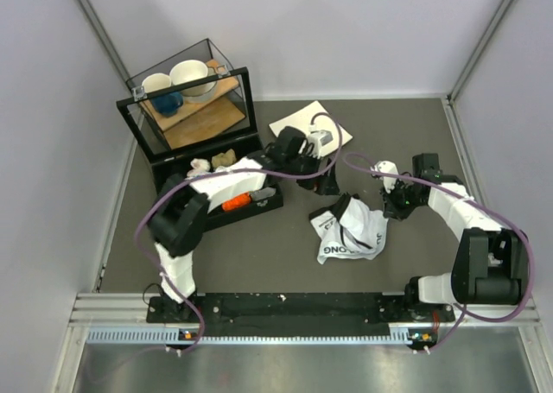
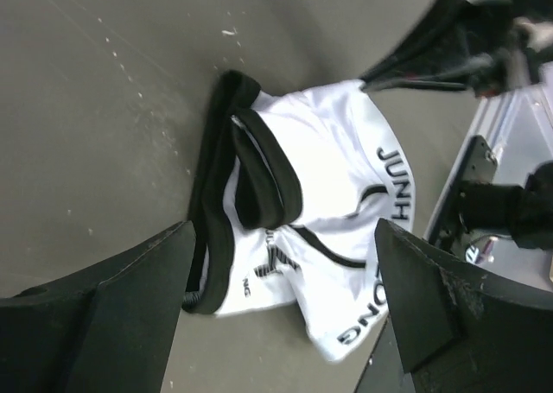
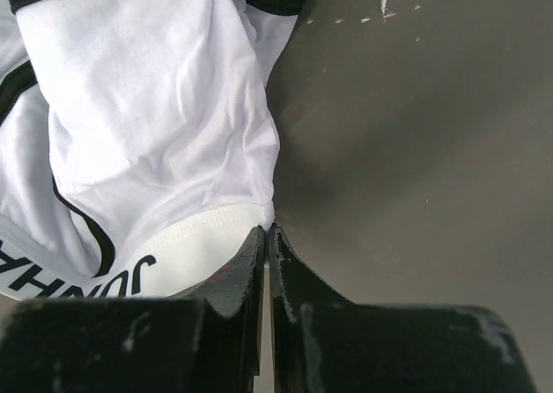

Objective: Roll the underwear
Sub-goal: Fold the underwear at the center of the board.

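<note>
The underwear [image 1: 350, 229] is a white garment with black trim and black lettering, lying crumpled on the dark table between the arms. My left gripper [image 1: 331, 182] hovers open just above its far edge. In the left wrist view the underwear [image 2: 320, 168] lies between and beyond the wide-apart fingers [image 2: 130, 315], and the gripper [image 2: 281, 324] is empty. My right gripper [image 1: 388, 205] is at the garment's right edge. In the right wrist view its jaws [image 3: 268, 231] are closed, pinching a corner of the white waistband [image 3: 199, 246].
A white square plate [image 1: 298, 117] lies at the back, partly under the left arm. A glass case [image 1: 186, 95] with bowls and a blue mug stands at back left. A black tray [image 1: 259, 205] in front of it holds small cloth bundles.
</note>
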`<state>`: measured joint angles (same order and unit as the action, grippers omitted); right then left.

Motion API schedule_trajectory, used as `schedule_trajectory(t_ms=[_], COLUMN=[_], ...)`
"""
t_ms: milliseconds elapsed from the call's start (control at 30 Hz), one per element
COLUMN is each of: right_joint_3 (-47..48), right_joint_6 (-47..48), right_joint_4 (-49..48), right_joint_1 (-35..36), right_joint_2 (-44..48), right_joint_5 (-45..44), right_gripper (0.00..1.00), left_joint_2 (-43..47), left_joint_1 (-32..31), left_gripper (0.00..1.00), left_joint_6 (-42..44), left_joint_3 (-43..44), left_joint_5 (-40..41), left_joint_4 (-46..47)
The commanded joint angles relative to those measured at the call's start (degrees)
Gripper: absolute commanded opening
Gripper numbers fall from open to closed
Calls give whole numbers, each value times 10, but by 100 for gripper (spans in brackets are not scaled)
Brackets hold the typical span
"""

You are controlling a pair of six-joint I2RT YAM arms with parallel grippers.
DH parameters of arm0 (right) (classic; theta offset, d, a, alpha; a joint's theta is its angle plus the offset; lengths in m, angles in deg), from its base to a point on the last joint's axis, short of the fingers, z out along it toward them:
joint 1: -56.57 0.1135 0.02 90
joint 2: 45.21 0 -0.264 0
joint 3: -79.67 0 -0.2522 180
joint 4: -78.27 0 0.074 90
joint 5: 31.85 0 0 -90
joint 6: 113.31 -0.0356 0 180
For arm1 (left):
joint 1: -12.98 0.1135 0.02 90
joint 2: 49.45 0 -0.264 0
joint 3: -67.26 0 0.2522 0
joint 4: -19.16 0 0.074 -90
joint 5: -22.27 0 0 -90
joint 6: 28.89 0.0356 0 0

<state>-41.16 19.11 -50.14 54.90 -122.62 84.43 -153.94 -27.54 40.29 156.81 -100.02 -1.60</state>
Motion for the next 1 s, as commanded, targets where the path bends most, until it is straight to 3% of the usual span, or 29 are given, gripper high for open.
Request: schedule_trajectory(t_ms=[0, 167, 400, 633, 667, 833, 967], right_joint_3=[11, 12, 12, 14, 13, 23, 60], right_joint_6=[7, 7, 7, 7, 6, 3, -6], right_joint_4=[7, 8, 8, 8, 8, 9, 23], right_joint_1=[-3, -3, -3, -3, -3, -3, -3], right_joint_2=[20, 23, 23, 20, 22, 36, 68], right_joint_5=[29, 35, 34, 32, 32, 22, 22], right_gripper=[0, 0, 0, 0, 0, 0, 0], left_joint_2=[-97, -164, -226, -251, -253, -228, -166], left_joint_1=[-11, -20, -29, -35, -34, -34, -31], left_gripper=[89, 84, 74, 47, 35, 3, 0], left_joint_6=[5, 13, 12, -1, -4, -13, -11], left_joint_3=[113, 196, 238, 272, 278, 273, 254], left_joint_5=[21, 14, -14, -53, -57, -59, -57], left_joint_4=[-44, -83, -110, -110, -110, -91, -82])
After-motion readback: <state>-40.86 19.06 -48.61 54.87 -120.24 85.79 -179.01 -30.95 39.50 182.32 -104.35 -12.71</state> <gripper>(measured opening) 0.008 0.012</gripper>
